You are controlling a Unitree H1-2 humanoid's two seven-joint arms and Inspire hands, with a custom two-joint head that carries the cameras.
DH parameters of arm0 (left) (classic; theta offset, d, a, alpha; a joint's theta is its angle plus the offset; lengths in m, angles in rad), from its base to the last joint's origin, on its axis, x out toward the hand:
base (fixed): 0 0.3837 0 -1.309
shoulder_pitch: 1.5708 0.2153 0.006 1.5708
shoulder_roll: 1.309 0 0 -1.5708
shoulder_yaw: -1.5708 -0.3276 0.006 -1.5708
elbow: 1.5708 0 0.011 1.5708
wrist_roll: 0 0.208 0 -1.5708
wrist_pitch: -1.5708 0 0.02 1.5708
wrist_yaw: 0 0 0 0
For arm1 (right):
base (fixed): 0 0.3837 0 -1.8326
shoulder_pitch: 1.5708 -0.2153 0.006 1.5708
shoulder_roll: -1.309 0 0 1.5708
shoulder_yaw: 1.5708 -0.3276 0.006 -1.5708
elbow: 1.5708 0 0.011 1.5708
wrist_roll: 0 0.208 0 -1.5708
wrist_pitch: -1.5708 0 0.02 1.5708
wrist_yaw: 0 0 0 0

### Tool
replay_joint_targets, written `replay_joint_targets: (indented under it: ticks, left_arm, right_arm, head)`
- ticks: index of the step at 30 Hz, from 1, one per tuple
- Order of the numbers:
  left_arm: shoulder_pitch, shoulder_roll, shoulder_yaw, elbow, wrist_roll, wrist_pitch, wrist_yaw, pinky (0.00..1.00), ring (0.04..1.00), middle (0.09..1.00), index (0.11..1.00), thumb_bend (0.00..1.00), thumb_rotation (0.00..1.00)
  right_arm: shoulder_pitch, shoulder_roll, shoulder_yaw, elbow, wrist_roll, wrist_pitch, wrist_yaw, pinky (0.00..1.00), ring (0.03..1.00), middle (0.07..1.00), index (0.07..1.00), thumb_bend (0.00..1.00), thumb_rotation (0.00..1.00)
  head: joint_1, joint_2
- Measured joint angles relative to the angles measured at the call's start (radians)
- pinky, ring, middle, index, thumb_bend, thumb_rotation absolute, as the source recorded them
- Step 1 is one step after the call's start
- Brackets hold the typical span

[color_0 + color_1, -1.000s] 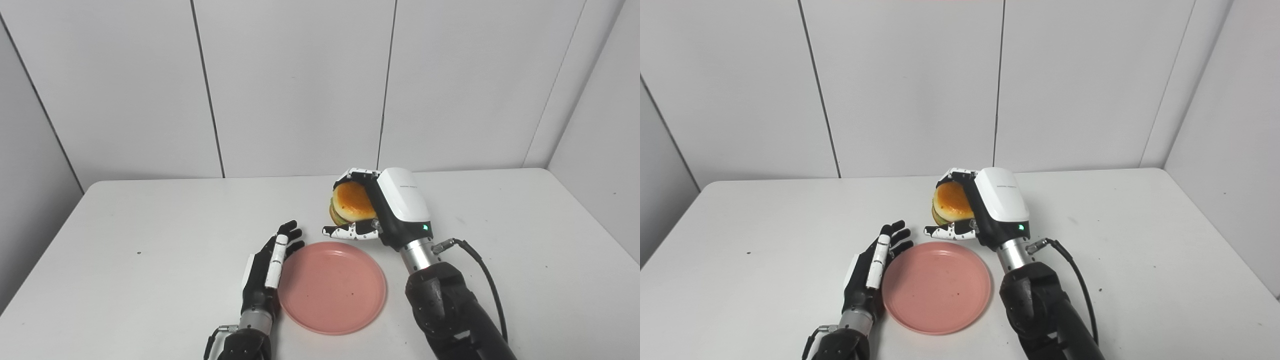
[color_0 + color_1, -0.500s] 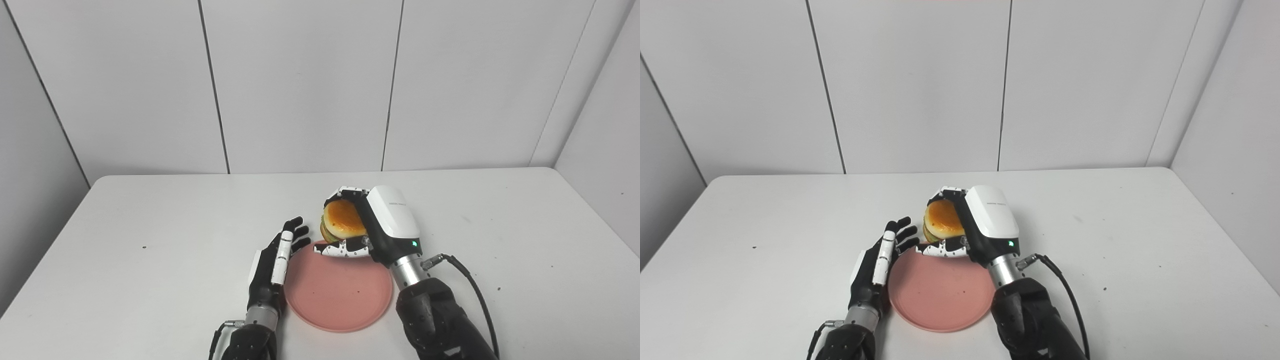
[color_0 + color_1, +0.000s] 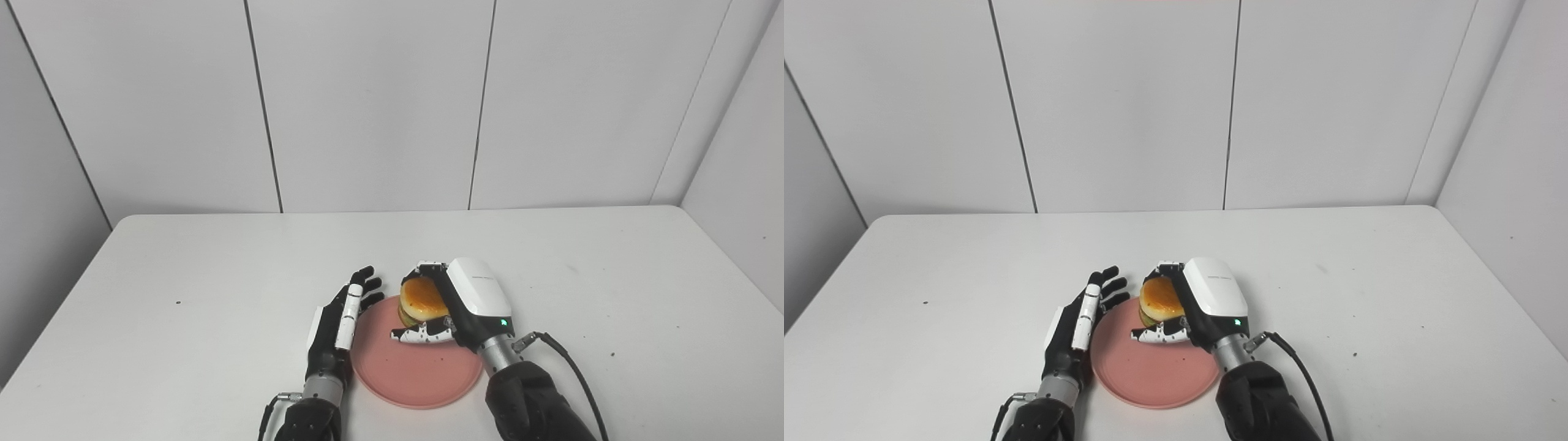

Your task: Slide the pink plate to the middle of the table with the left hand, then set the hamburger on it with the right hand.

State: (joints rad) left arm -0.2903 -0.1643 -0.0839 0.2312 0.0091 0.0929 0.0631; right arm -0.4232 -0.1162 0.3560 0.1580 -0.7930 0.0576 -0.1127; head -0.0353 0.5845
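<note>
The pink plate (image 3: 410, 380) lies on the white table (image 3: 184, 275) near its front middle. My right hand (image 3: 456, 303) is shut on the hamburger (image 3: 420, 299), a glossy orange bun with green and brown layers under it. It holds the hamburger over the far part of the plate, thumb below the bun; whether the bun touches the plate is hidden. My left hand (image 3: 340, 321) stands open on its edge against the plate's left rim, fingers stretched out and pointing away from me.
Grey wall panels close off the back and right side of the table. A black cable (image 3: 569, 373) trails from my right wrist. A few small dark specks dot the tabletop.
My right hand has carried the hamburger from beyond the plate's far rim toward me and down over the plate. The left hand has stayed at the plate's left rim. The camera shifted a little.
</note>
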Motion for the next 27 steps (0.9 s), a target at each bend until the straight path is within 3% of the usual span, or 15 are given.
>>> replay_joint_targets:
  ticks: [15, 27]
  left_arm:
    - [0.0, 0.0, -0.003, 0.024, 0.009, -0.037, 0.0, 0.73, 0.769, 0.798, 0.783, 0.59, 0.95]
    - [-0.001, 0.0, -0.004, 0.029, 0.014, -0.043, -0.001, 0.75, 0.791, 0.837, 0.822, 0.6, 0.96]
  right_arm:
    - [0.001, 0.009, 0.028, 0.051, 0.009, 0.0, -0.018, 0.27, 0.336, 0.413, 0.48, 0.52, 0.16]
    - [0.001, 0.01, 0.042, 0.069, 0.007, 0.0, -0.02, 0.27, 0.348, 0.43, 0.482, 0.51, 0.16]
  head:
    - [0.005, -0.002]
    - [0.005, -0.005]
